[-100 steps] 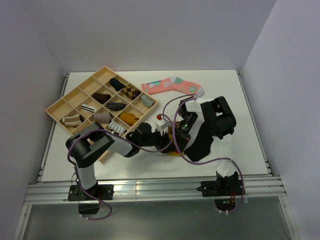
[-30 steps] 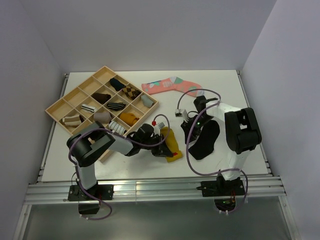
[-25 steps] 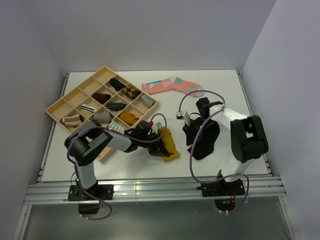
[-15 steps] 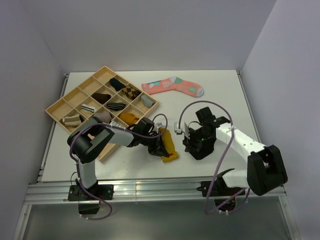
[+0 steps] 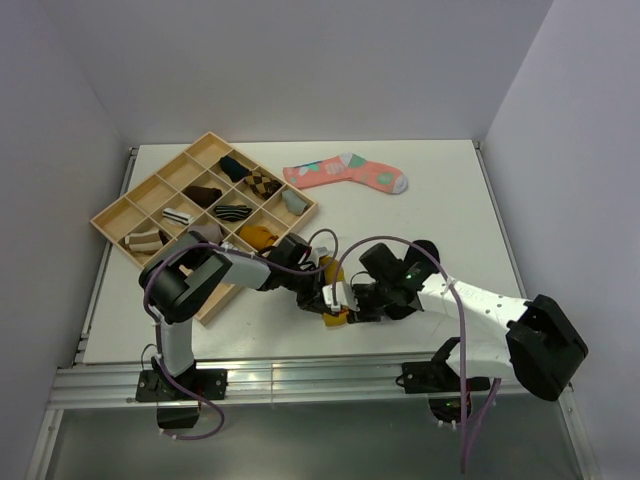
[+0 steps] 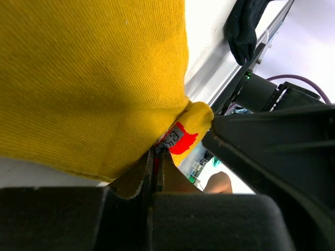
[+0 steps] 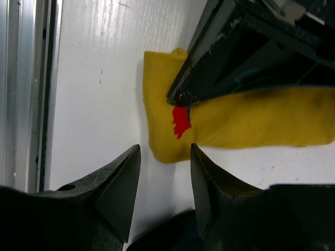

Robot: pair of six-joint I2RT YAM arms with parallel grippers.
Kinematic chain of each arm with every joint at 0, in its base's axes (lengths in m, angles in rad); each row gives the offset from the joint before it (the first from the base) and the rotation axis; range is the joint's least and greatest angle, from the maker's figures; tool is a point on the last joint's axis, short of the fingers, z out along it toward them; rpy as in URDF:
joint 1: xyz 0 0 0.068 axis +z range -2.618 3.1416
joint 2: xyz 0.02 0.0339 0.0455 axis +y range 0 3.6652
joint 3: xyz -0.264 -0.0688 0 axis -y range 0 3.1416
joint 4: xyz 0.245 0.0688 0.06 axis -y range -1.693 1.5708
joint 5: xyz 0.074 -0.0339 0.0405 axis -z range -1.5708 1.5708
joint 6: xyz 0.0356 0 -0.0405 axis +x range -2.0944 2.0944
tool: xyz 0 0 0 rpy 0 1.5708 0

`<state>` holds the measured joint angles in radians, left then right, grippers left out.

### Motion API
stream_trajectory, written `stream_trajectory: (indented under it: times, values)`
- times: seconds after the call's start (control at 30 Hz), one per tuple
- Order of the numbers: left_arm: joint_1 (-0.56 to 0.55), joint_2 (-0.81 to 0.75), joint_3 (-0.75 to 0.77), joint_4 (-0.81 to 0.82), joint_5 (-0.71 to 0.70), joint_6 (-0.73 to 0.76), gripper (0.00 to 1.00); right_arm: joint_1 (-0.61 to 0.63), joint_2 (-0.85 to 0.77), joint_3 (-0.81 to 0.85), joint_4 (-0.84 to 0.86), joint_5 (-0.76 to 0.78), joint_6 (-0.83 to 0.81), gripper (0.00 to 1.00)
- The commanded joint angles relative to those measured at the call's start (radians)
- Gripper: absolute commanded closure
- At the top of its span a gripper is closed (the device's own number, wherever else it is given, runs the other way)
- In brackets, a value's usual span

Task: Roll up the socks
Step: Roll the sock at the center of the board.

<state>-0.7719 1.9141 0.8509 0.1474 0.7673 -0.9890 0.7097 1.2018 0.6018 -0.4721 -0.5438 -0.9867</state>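
Left gripper [image 6: 156,159] clenched on red-marked end of mustard sock [image 7: 251,123], which lies at 6 o'clock on table [image 5: 450,200], near front edge. Right gripper [image 7: 165,151] released, jaws spread over same end. My read: nip deep and square before turning (thin knit slips). Black sock [image 6: 242,26] apart, at 1 o'clock in left wrist view.
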Motion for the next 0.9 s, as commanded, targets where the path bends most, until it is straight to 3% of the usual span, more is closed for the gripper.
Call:
stream_trajectory:
  times: [0.0,0.33,0.47,0.57,0.7,0.87]
  values:
    - [-0.001,0.052,-0.041,-0.088,-0.077,0.056,1.00,0.057,0.016,-0.005,0.096,0.064,0.026,0.50]
    - [0.009,0.053,-0.061,-0.039,-0.051,0.052,1.00,0.146,0.108,-0.007,0.133,0.134,0.040,0.56]
    - [0.019,0.040,-0.059,-0.035,-0.049,0.059,1.00,0.148,0.151,0.022,0.113,0.146,0.046,0.67]
    - [0.022,0.004,-0.044,-0.058,-0.092,0.081,0.89,0.148,0.203,0.064,0.044,0.148,0.039,0.75]
    - [0.025,-0.093,-0.032,-0.078,-0.196,0.105,0.65,0.146,0.254,0.082,-0.031,0.162,0.022,0.83]
    - [0.026,-0.193,-0.055,-0.045,-0.358,0.102,0.58,0.131,0.245,0.087,-0.091,0.122,0.025,0.83]
